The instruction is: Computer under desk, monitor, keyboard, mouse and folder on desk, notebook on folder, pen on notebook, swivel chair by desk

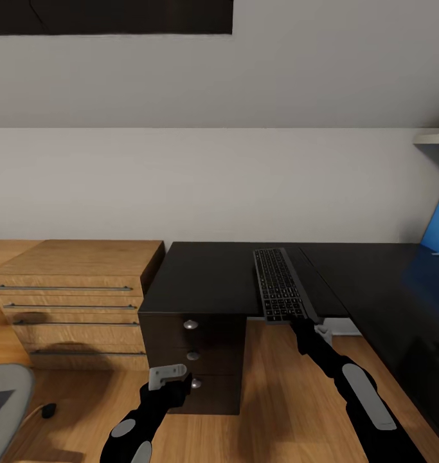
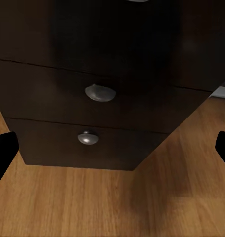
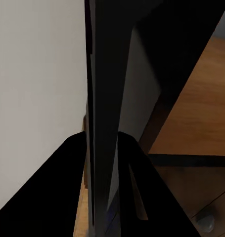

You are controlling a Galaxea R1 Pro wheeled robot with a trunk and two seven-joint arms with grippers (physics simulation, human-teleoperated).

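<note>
Keyboard (image 1: 280, 285): lay on counter (image 1: 213, 276), near end overhanging, clamped by right tool (image 1: 301, 321). Left tool (image 2: 112, 148): spread, idle. Step: placing keyboard; next, likely release it.

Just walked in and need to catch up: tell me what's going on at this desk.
The right gripper is clamped on the near end of the keyboard, which lies lengthwise on the black desk, its end overhanging the front edge. The left gripper hangs open and empty in front of the drawer unit. A light-wood drawer chest stands beside the desk.
</note>
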